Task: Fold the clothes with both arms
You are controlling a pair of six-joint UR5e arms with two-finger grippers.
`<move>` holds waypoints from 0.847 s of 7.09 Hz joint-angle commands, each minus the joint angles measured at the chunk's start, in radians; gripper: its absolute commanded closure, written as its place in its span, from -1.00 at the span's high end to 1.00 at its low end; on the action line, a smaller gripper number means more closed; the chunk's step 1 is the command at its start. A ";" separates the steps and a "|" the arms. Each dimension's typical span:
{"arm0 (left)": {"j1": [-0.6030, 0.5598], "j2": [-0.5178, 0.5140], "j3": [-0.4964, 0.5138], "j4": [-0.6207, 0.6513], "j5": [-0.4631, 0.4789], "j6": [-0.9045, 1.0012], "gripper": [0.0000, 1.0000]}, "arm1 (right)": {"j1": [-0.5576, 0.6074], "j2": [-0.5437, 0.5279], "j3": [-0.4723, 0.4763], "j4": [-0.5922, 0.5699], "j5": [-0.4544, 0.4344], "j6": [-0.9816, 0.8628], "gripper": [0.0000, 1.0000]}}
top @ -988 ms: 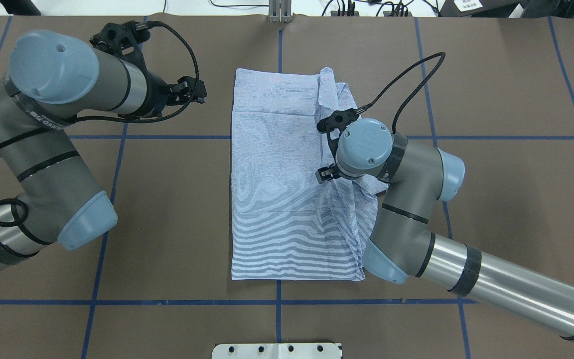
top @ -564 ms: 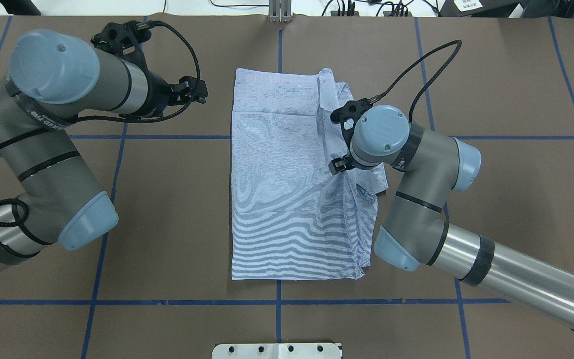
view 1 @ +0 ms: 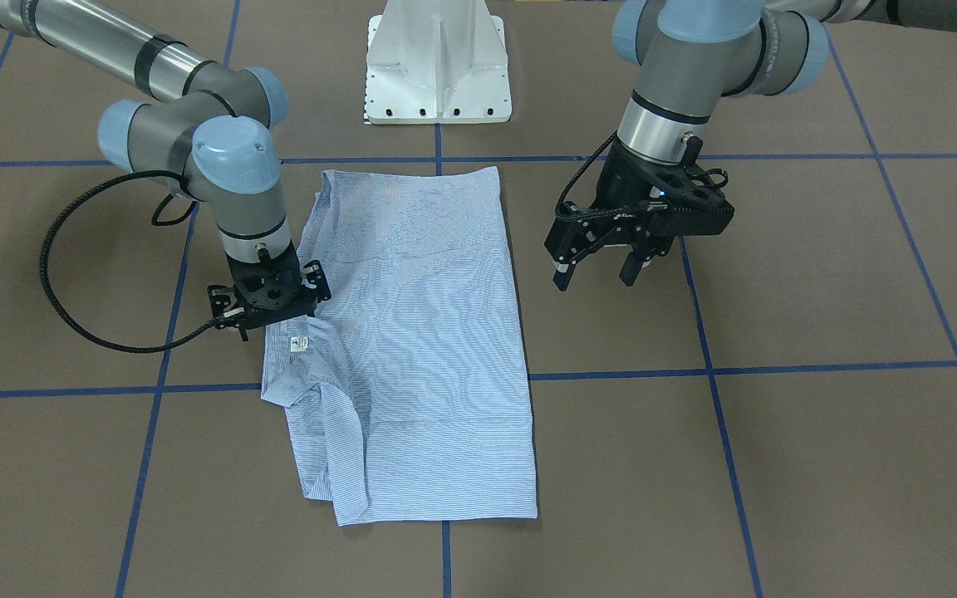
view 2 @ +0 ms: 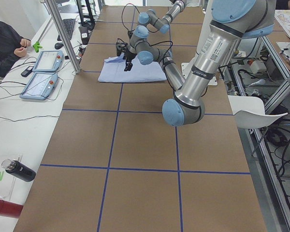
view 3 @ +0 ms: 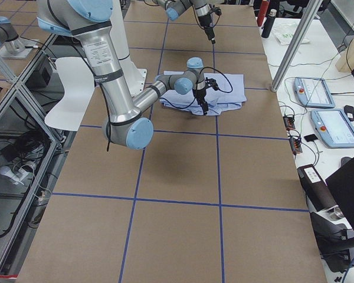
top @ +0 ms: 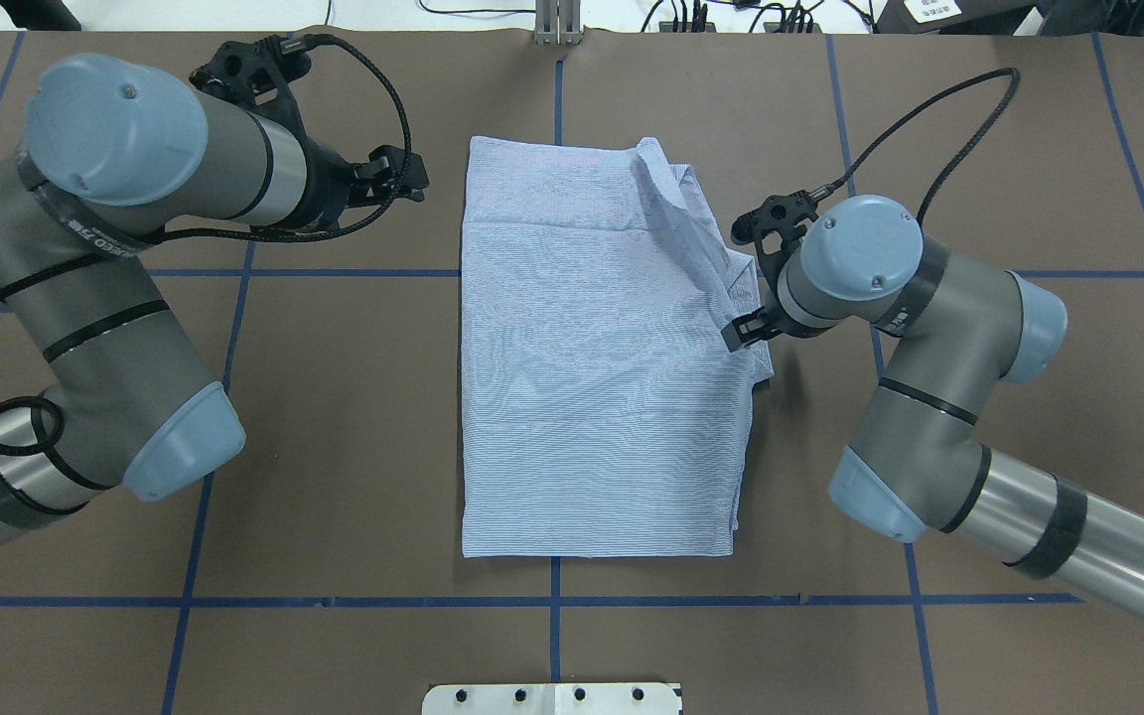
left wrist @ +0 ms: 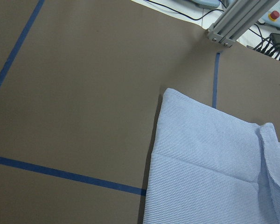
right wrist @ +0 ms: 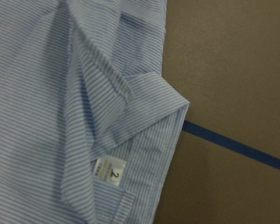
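The light blue striped shirt (top: pixel 592 377) lies folded in a tall rectangle at mid-table (view 1: pixel 420 332). A loose flap of its cloth, with a white label beside it, forms a raised ridge along the edge on the robot's right. My right gripper (top: pixel 743 333) hovers low over that edge (view 1: pixel 271 316). I cannot tell whether its fingers pinch cloth. My left gripper (view 1: pixel 596 276) hangs open and empty above bare table, a short way off the shirt's opposite edge (top: pixel 403 179). The left wrist view shows the shirt's far corner (left wrist: pixel 210 172).
Blue tape lines (top: pixel 334 273) grid the brown table. The white pedestal base (view 1: pixel 437 66) stands at the robot's side, an aluminium post (left wrist: pixel 238 21) at the far edge. A seated person (view 2: pixel 5 43) and control pendants are beyond the table.
My right gripper has moved from over the shirt's middle out to its right edge, and the bunched folds there have flattened. My left gripper has edged slightly toward the shirt.
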 commanded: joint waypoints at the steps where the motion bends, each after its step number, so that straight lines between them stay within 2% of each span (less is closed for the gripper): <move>1: 0.000 -0.004 -0.016 0.000 0.000 -0.001 1.00 | 0.002 -0.091 0.074 0.000 0.014 -0.001 1.00; 3: 0.000 -0.002 -0.019 0.000 0.000 -0.001 1.00 | 0.012 -0.081 0.082 0.007 0.064 -0.001 1.00; 4: 0.000 0.000 -0.022 0.006 0.000 0.000 1.00 | 0.028 -0.019 0.055 0.004 0.062 -0.001 1.00; 6: -0.001 0.000 -0.037 0.025 0.005 0.002 1.00 | 0.027 0.116 -0.081 0.012 0.059 0.002 1.00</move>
